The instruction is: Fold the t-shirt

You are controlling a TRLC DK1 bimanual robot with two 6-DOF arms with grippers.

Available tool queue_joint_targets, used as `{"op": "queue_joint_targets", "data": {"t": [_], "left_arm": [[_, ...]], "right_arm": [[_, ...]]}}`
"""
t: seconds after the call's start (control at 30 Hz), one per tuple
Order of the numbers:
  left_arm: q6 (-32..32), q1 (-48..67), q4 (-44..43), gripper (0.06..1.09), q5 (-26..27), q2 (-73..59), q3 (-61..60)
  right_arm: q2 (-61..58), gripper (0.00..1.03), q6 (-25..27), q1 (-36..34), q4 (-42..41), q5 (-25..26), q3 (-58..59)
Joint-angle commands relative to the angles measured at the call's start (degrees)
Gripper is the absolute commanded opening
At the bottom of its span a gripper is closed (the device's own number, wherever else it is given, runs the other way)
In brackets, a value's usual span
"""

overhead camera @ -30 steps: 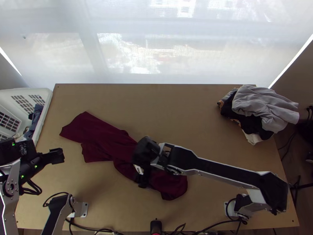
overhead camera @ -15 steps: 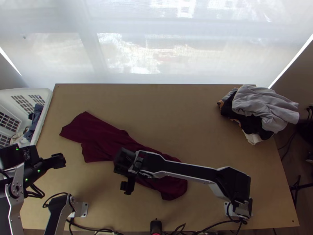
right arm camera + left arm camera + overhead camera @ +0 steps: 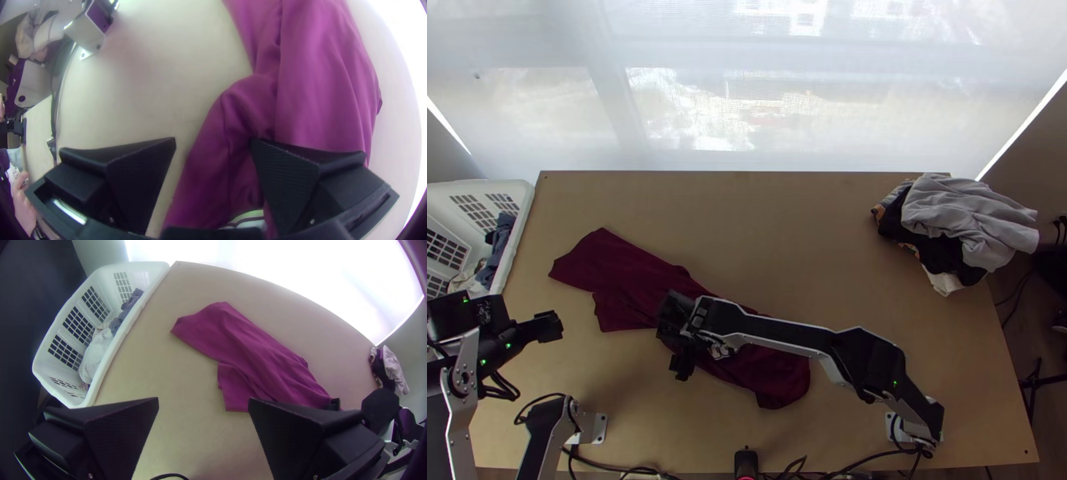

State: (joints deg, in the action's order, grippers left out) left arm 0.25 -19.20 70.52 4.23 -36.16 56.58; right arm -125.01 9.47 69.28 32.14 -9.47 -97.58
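Shifted toward the left arm's side since the earlier frames, the right gripper (image 3: 213,144) now sits over the shirt's near edge, about midway along its length; the left gripper (image 3: 203,401) has moved only slightly. The cloth itself looks unchanged.

The right one stands wide and holds nothing. One of its fingers is over the cloth and the other over bare table (image 3: 133,89), so a stretch of that edge runs between them. Whether either finger actually touches the fabric is hard to judge from above.

Directly under and beyond it lies the dark red t-shirt (image 3: 639,276), a long, rumpled strip with overlapping layers. Its long axis slants from the far left of the table down toward the near middle. Most of its width lies on the far side of the right gripper, which makes that the nearer of the two; a squarish flap sticks out on the near side, between both grippers.

The left gripper is also wide and bare, well apart from the cloth, beside the white basket (image 3: 521,216). At the far right rests a heap of other clothes (image 3: 971,216).

The fold seems partway along. The next move probably calls for closing on that near edge, with some risk of catching only the top layer.
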Motion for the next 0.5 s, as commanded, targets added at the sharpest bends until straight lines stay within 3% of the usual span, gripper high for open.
{"op": "queue_joint_targets", "data": {"t": [0.0, 0.17, 0.47], "left_arm": [[-0.08, 0.04, -0.65, 1.04, 0.08, -0.84, 0.29], [-0.08, 0.04, -0.74, 1.04, 0.25, -0.75, 0.29], [-0.08, 1.10, -0.82, 1.04, 0.78, -0.40, -0.41]], "right_arm": [[-2.69, 0.51, 1.42, -0.98, -0.06, 0.07, -1.82], [-1.46, 0.03, 1.51, -2.04, 0.55, 0.07, -2.44], [11.10, 0.03, 0.46, -5.55, 3.54, 0.07, -2.79]]}}
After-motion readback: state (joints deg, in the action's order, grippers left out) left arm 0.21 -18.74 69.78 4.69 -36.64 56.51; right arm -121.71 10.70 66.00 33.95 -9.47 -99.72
